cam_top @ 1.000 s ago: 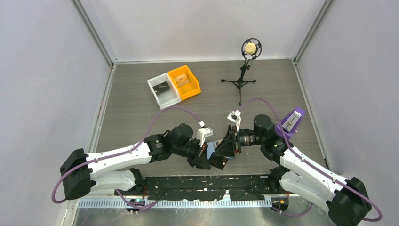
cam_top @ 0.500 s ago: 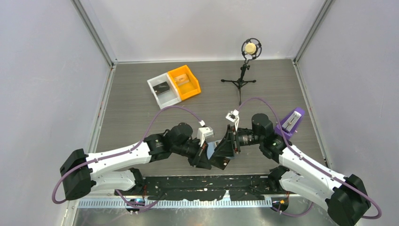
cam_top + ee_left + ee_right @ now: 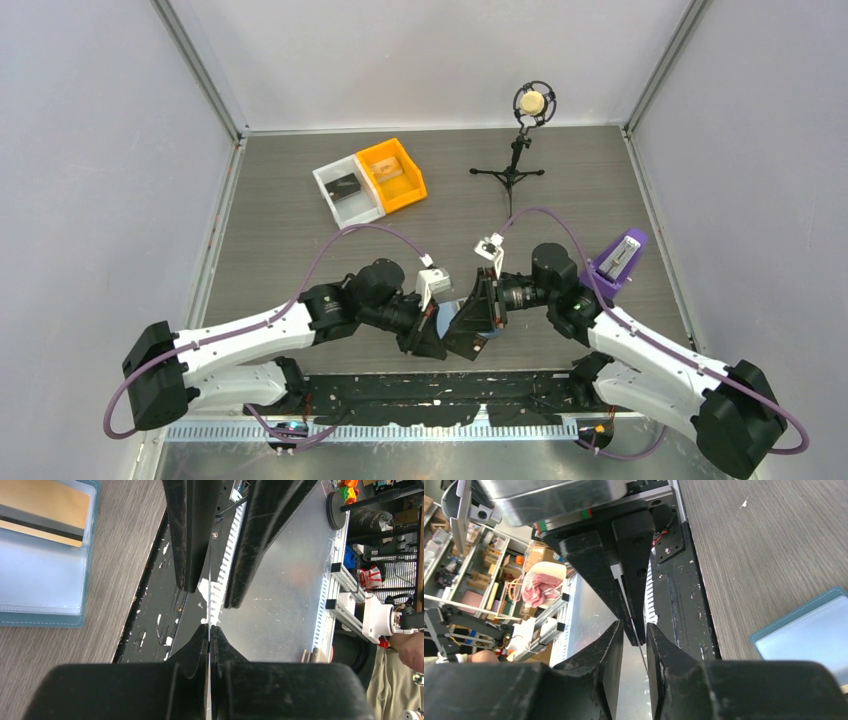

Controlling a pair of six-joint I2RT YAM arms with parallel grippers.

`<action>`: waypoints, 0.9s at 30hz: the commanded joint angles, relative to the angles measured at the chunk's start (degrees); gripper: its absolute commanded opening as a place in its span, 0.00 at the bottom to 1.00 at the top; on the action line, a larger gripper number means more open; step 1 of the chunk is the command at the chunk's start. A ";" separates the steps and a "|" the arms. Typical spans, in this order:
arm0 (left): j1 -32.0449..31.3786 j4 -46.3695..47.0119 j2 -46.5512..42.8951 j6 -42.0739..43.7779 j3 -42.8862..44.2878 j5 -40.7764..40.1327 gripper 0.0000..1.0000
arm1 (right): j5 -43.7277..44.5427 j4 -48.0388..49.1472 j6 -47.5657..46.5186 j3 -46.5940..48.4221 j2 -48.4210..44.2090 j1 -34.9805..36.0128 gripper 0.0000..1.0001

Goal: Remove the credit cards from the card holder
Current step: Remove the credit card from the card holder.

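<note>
- Light-blue folding card holder (image 3: 42, 580) lies open, tan striped card (image 3: 45, 510) pocketed.
- Left gripper (image 3: 208, 630) clenched on thin edge-on card (image 3: 209, 600).
- Right gripper (image 3: 635, 626) jaws parted, straddling it.

No lettering, brand, number or sign can be read in any of the views. The tan card (image 3: 42, 502) in the card holder (image 3: 42, 587) shows a plain face with a dark stripe, and the items on the shelves (image 3: 469, 560) are too small and blurred for any print to be made out
</note>
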 commanded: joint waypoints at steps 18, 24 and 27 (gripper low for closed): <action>7.67 2.09 -15.20 -2.01 -3.35 -13.60 0.65 | 28.66 22.88 25.76 -4.10 -1.73 1.24 0.05; 7.69 3.63 -15.77 -4.65 -2.95 -13.29 0.68 | 38.60 31.32 32.86 -6.90 -0.46 1.33 0.05; 7.69 8.26 -16.40 -6.60 -4.65 -13.91 0.69 | 41.91 33.64 34.90 -7.79 -0.35 1.35 0.05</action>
